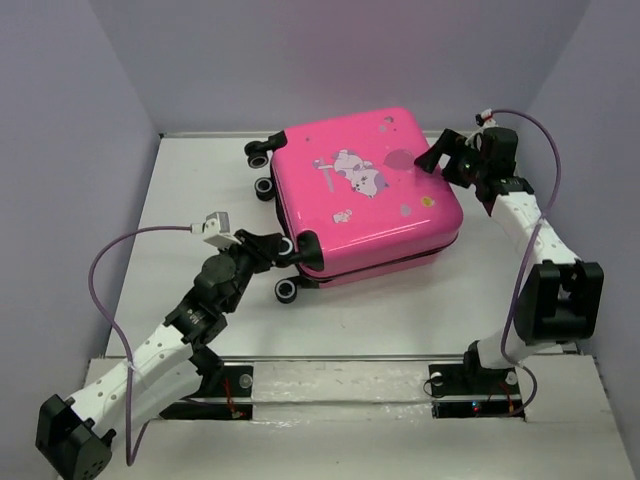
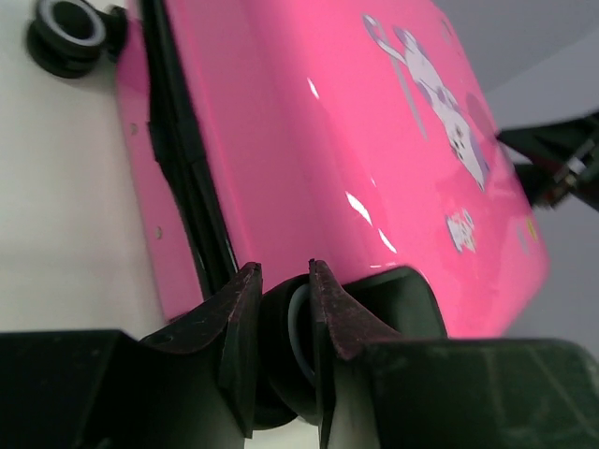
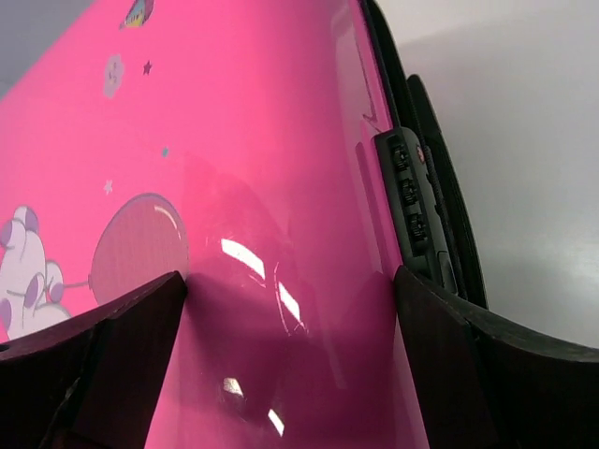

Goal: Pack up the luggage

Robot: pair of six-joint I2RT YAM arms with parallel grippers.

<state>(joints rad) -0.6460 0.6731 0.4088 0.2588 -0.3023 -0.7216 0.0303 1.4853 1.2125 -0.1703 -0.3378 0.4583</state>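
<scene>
The pink luggage (image 1: 365,195) lies flat on the table with its lid closed and the white cartoon print facing up. It also shows in the left wrist view (image 2: 318,150) and the right wrist view (image 3: 253,187). My left gripper (image 1: 288,247) is shut on a black caster wheel (image 2: 292,337) at the luggage's near left corner. My right gripper (image 1: 438,160) is open, its fingertips (image 3: 140,318) spread and resting on the lid at the middle of the right edge, beside the black combination lock (image 3: 412,201).
Three more black caster wheels stand out on the luggage's left side (image 1: 262,152), (image 1: 265,188), (image 1: 287,290). Grey walls close in the white table (image 1: 200,200) on the left, back and right. A metal rail (image 1: 340,357) runs along the near edge.
</scene>
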